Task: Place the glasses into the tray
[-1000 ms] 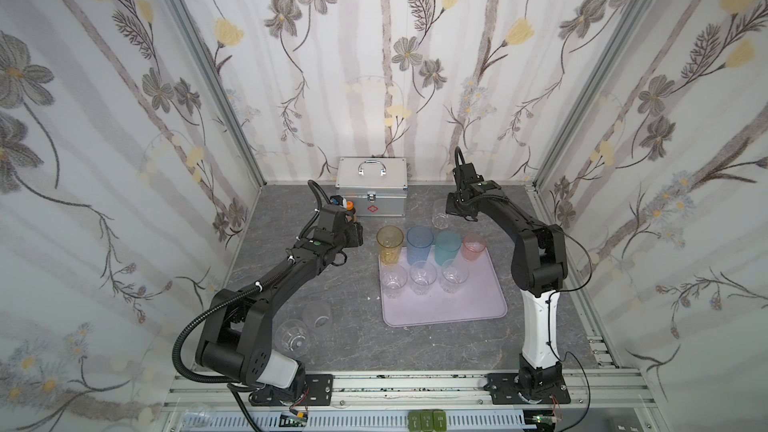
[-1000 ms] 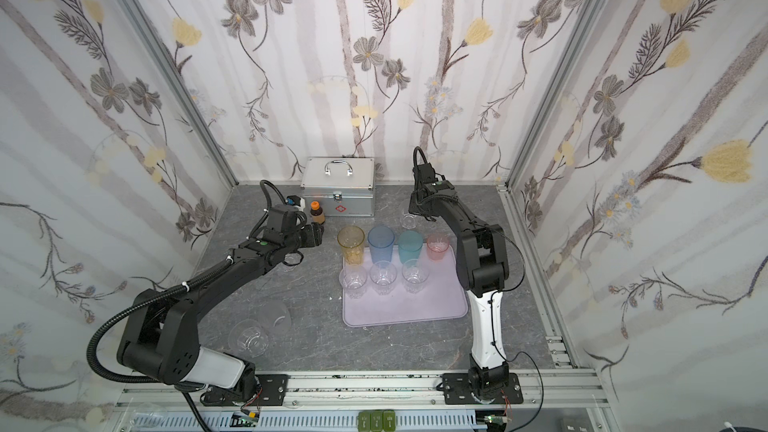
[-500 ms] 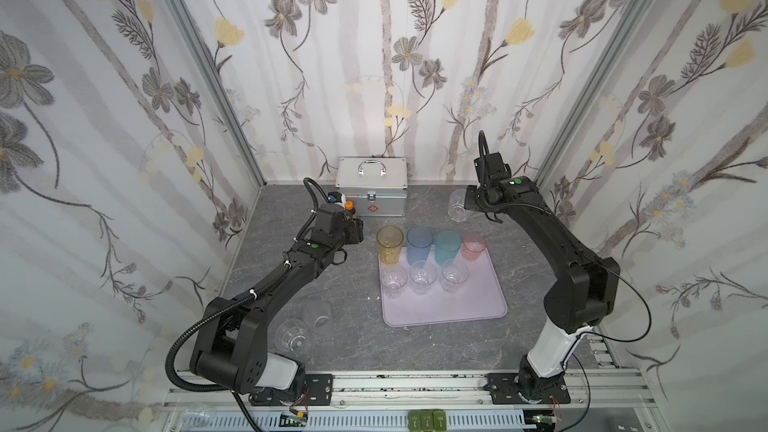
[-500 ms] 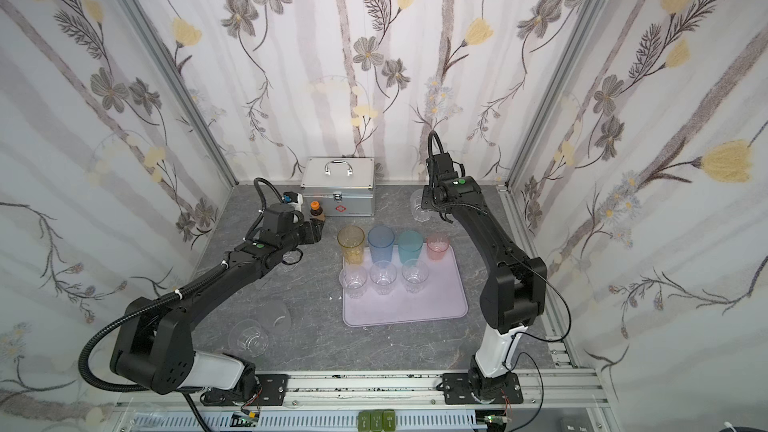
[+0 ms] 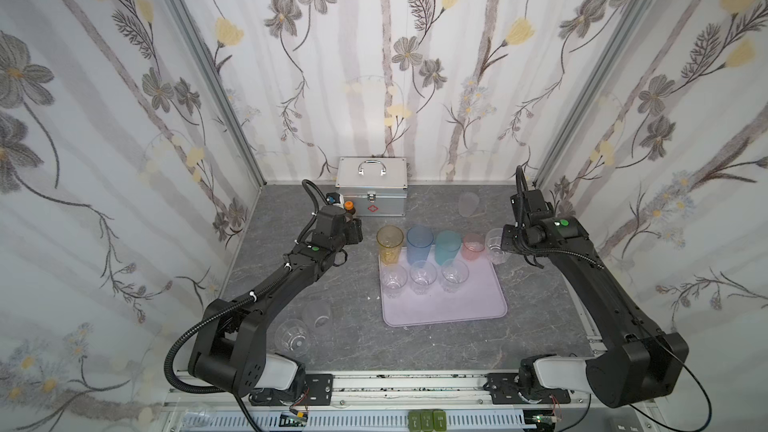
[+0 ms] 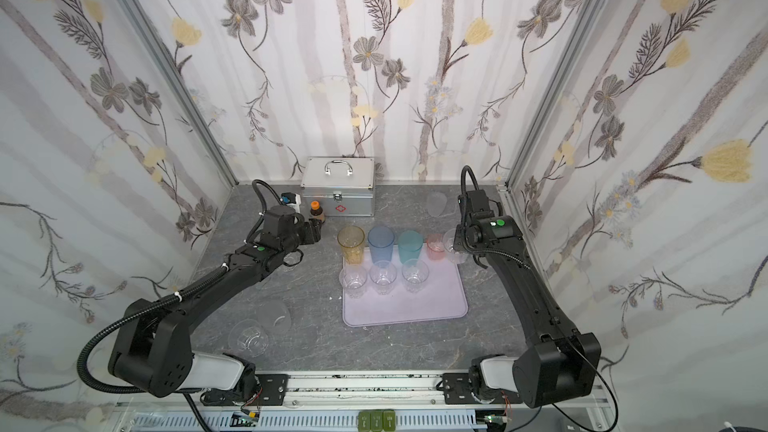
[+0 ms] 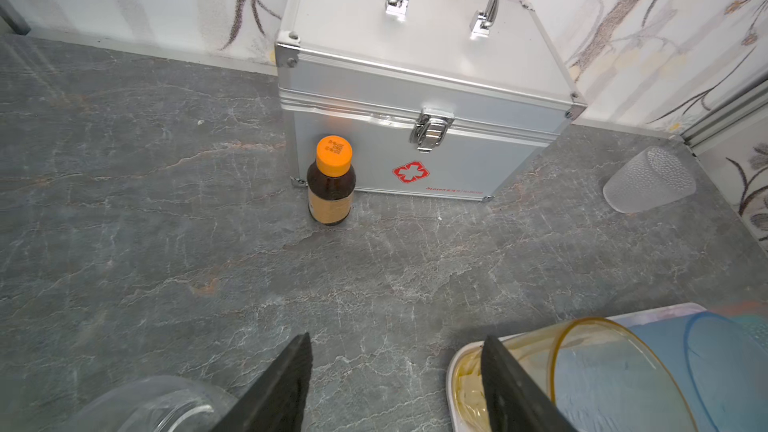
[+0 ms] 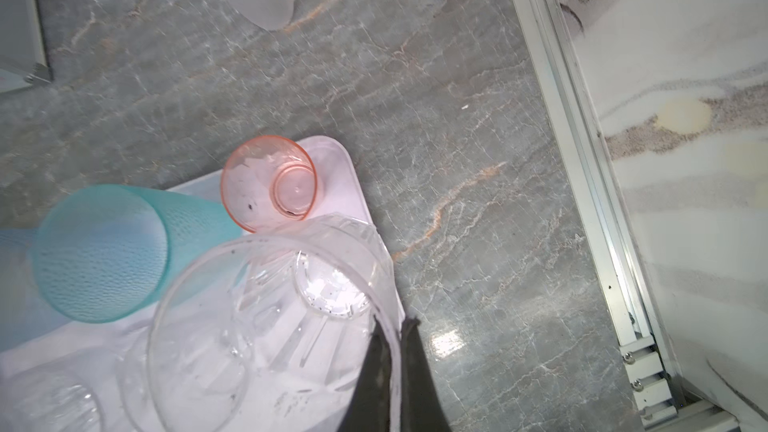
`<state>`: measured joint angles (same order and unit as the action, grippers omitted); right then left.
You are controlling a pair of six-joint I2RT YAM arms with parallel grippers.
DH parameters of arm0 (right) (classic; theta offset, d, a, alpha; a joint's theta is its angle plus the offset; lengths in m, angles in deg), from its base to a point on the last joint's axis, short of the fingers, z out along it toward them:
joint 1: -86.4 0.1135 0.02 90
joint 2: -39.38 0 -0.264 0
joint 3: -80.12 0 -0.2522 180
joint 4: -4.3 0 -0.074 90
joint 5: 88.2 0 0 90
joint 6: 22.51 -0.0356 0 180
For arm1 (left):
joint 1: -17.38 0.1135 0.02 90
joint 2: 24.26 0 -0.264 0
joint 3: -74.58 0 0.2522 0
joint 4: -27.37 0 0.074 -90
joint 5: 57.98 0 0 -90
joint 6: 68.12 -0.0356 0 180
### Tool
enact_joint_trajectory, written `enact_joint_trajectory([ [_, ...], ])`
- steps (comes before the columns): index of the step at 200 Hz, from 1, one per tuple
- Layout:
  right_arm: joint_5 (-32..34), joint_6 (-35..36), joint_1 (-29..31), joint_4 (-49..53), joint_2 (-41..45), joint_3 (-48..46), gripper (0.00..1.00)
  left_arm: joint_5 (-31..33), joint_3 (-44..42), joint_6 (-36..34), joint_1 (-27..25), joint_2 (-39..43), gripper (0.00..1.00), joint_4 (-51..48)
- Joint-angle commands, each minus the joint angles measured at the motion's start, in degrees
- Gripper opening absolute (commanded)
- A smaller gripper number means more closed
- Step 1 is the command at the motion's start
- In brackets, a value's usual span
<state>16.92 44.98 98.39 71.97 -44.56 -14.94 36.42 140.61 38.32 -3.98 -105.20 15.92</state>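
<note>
**Right wrist view: clear glass (image 8: 270,326) pinched at the tray (image 8: 340,176) corner**

My right fingers (image 8: 409,361) are closed on the rim of the clear glass, holding it over the tray's far right corner, just right of the pink glass (image 8: 270,180). In both top views the tray carries a far row of four tinted glasses (image 5: 419,243) and a nearer row of three short glasses (image 5: 423,278). My left fingers (image 7: 286,388) stand open and empty above the table (image 7: 166,243), left of that tinted row. A frosted glass (image 5: 468,203) stands far right; two more glasses (image 5: 318,313) sit near left, off the tray.
</note>
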Motion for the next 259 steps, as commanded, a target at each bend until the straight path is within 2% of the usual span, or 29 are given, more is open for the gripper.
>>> enact_joint_trajectory([
  [1,-2.7,-2.2,0.0,-3.8,0.6,-4.5,0.0,1.1,-0.1,-0.2,0.0,-0.6,0.67,2.2],
  [68,-6.4,-3.3,0.0,-16.2,-3.9,-13.1,0.0,3.3,-0.8,-1.6,0.0,-2.0,0.67,2.5],
  [134,-9.2,-4.0,0.1,-21.0,-7.1,-16.1,0.04,4.3,-1.6,-2.8,0.0,-2.4,0.68,2.7],
  [146,-9.5,-4.0,0.1,-20.7,-6.6,-16.2,0.09,4.1,-1.5,-3.0,-0.1,-2.5,0.68,2.8],
  [165,-9.5,-3.3,1.0,-18.4,-5.1,-14.9,0.29,4.0,-1.1,-3.3,0.0,-2.3,0.69,2.9],
  [178,-8.0,-2.7,1.8,-16.3,-3.9,-13.4,0.36,4.7,-1.1,-3.3,0.0,-1.9,0.69,3.0],
  [224,-6.6,-4.6,7.2,-9.4,1.7,-11.6,0.4,7.1,-4.5,-4.4,0.0,1.0,0.69,7.4],
  [259,-10.8,-8.3,12.7,-9.3,3.8,-13.6,0.42,5.9,-6.1,-2.0,0.6,3.0,0.73,11.3],
])
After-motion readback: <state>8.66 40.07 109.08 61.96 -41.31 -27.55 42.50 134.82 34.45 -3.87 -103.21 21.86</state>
